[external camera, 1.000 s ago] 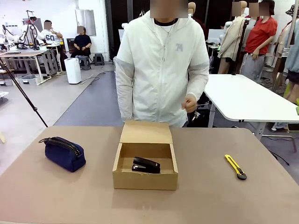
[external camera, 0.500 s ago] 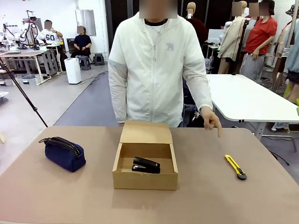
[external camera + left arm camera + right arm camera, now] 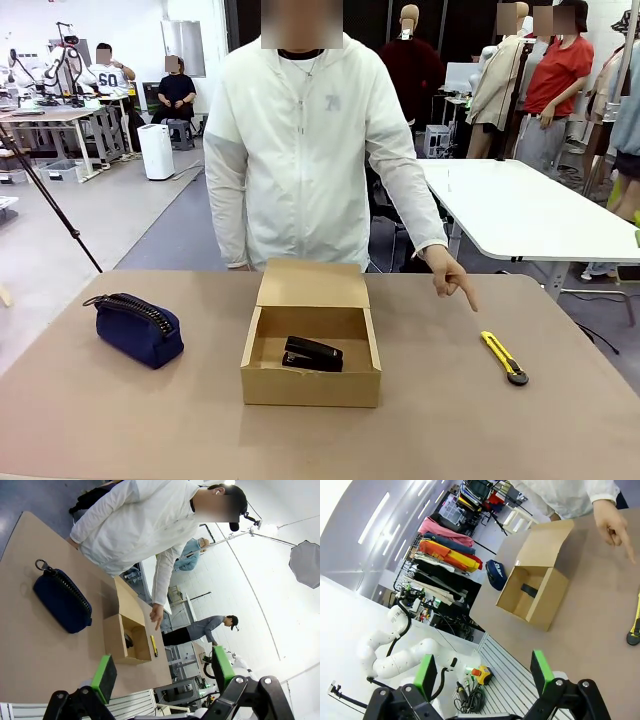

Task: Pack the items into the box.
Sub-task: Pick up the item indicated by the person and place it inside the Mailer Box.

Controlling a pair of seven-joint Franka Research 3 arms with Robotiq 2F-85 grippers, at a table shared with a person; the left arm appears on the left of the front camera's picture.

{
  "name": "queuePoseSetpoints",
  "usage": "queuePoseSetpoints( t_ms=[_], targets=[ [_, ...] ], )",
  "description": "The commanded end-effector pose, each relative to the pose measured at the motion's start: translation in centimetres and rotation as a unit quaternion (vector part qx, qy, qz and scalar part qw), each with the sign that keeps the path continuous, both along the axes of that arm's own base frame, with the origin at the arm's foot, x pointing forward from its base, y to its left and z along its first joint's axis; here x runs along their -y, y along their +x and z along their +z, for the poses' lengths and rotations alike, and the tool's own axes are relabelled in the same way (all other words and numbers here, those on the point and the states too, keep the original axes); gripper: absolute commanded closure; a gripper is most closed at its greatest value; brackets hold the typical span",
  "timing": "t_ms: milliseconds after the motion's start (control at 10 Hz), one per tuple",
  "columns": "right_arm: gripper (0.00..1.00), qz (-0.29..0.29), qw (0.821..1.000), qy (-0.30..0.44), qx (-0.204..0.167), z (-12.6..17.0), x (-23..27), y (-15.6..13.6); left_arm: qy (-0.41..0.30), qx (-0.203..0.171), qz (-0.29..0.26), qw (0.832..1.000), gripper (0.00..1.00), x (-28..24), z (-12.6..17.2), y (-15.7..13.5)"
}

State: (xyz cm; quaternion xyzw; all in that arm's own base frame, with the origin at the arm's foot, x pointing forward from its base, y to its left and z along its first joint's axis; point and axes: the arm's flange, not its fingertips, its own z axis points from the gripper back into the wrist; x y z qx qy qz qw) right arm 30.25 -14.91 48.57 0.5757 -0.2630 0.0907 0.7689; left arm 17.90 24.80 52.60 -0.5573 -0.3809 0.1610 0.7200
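Right wrist view, knife (image 3: 635, 629) edge-cropped, stapler (image 3: 529, 591) half-hidden in box (image 3: 549, 594)

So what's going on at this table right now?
A packing job is partway done. The black stapler lies inside the open cardboard box. The navy pouch sits on the table to the robot's left of the box, and the yellow utility knife lies to its right. The person's hand points down toward the knife. The left gripper and right gripper hang open and empty, away from the items.
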Motion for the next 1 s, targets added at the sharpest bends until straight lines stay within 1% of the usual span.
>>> queuePoseSetpoints(
  t_ms=[0,100,200,300,400,500,600,700,800,900],
  targets=[
    [0.00,0.006,1.000,-0.002,0.003,0.1,0.1,-0.2,-0.002,0.014,0.000,1.000,0.00,0.0,0.2,0.1],
    [0.00,0.000,1.000,0.000,0.000,0.0,0.0,0.0,-0.002,0.014,0.000,1.000,0.00,0.0,0.2,0.1],
    [0.00,-0.001,0.991,-0.114,-0.073,1.2,-2.5,2.6,-0.002,0.014,0.000,1.000,0.00,0.0,0.2,0.1],
    [0.00,0.007,0.951,-0.270,-0.153,1.8,-6.4,5.6,-0.002,0.014,0.000,1.000,0.00,0.0,0.2,0.1],
    [0.00,0.007,0.902,-0.383,-0.199,1.3,-9.5,8.3,-0.002,0.014,0.000,1.000,0.00,0.0,0.2,0.1],
    [0.00,-0.013,0.841,-0.486,-0.236,0.4,-12.0,10.5,-0.002,0.014,0.000,1.000,0.00,0.0,0.2,0.1],
    [0.00,-0.016,0.786,-0.570,-0.241,-0.8,-14.4,12.3,-0.002,0.014,0.000,1.000,0.00,0.0,0.2,0.1],
    [0.00,-0.017,0.738,-0.625,-0.252,-2.2,-16.1,13.8,-0.002,0.014,0.000,1.000,0.00,0.0,0.2,0.1],
    [0.00,-0.028,0.696,-0.670,-0.255,-3.7,-17.3,14.7,-0.002,0.014,0.000,1.000,0.00,0.0,0.2,0.1],
    [0.00,-0.031,0.673,-0.692,-0.258,-4.7,-17.4,15.3,-0.002,0.014,0.000,1.000,0.00,0.0,0.2,0.1]
  ],
)
